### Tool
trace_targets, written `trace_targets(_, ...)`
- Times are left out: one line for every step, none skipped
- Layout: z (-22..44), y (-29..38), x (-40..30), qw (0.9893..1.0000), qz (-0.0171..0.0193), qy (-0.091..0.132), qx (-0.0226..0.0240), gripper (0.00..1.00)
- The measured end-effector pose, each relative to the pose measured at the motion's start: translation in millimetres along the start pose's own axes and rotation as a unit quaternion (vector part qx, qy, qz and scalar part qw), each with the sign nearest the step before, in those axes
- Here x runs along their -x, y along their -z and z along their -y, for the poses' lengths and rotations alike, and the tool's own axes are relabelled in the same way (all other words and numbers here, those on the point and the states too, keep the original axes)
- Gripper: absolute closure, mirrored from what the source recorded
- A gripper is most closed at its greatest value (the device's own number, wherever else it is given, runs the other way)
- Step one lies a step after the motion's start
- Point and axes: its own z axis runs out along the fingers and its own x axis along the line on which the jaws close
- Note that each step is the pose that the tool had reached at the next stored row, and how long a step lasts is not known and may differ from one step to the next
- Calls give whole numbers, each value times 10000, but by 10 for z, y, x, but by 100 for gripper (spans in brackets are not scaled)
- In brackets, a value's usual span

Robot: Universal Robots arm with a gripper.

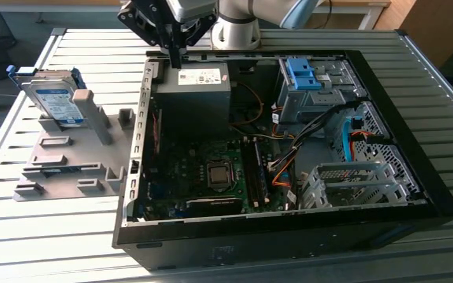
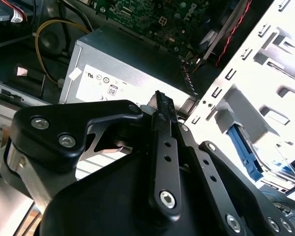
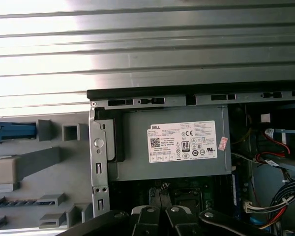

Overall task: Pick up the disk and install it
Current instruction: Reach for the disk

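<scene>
A ribbed metal worktop [image 1: 45, 247] is occupied by 1 open computer case [image 1: 289, 242] and, at the exterior view's left, 1 grey fixture [image 1: 69, 165]. Bare worktop is left along the near edge and behind the case. 1 disk [image 1: 57, 100] is stood on edge in the fixture, outside the case. 1 tool [image 1: 177, 59], closed and empty, is positioned above the power supply [image 1: 191, 97], well apart from the disk.

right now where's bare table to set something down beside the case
Bare slatted metal table borders the grey plastic fixture at the exterior view's lower left. Inside the open black computer case it is crowded with cables.
</scene>
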Motion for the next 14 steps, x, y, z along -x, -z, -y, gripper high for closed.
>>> trace_targets(0,0,-2,10000,0,0,0,89)
trace_targets(0,-1,-5,10000,0,0,0,89)
trace_targets(1,-1,-8,10000,0,-1,0,89)
trace_targets(1,-1,-10,10000,0,0,0,89)
trace_targets(1,-2,-13,10000,0,0,0,89)
trace_targets(1,-2,-16,10000,0,0,0,89)
trace_targets(1,-2,-18,10000,0,0,0,89)
trace_targets(2,-2,-21,10000,0,0,0,89)
trace_targets(2,-2,-23,10000,0,0,0,89)
trace_targets(2,-3,-26,10000,0,0,0,89)
trace_targets(2,-3,-29,10000,0,0,0,89)
trace_targets(3,-3,-31,10000,0,0,0,89)
trace_targets(3,-4,-33,10000,0,0,0,89)
trace_targets(3,-4,-34,10000,0,0,0,89)
